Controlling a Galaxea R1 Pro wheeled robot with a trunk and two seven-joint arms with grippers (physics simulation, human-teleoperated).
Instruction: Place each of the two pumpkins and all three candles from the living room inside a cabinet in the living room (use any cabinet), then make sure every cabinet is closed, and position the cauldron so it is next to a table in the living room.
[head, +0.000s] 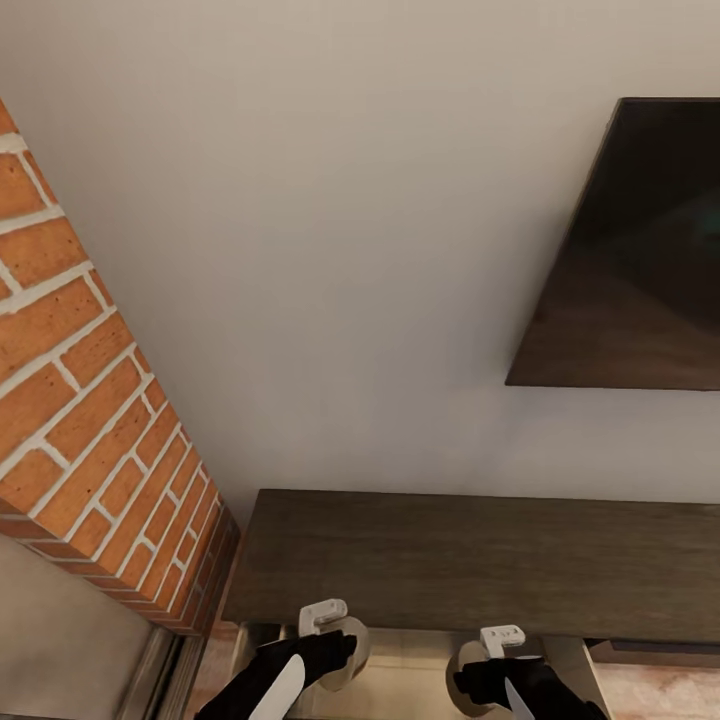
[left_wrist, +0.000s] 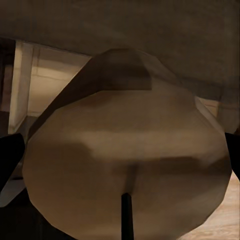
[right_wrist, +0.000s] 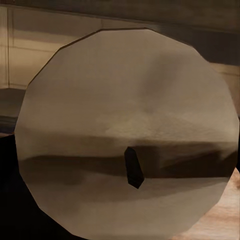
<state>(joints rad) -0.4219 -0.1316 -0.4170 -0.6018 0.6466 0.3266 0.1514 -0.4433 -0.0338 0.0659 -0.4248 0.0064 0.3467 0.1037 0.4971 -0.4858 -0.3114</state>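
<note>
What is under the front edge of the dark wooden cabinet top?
Under the cabinet top, a drawer stands pulled out, pale inside. The left gripper and right gripper each hold a candle over it. These cover part of the drawer floor.

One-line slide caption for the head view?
Both grippers, left and right, each holding a candle over the cabinet's open drawer.

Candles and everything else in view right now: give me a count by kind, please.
Candles: 2, one in the left gripper (candle), one in the right gripper (candle)
Cabinets: 1, a drawer open below its top
Televisions: 1
Brick columns: 1
Total: 5
</note>
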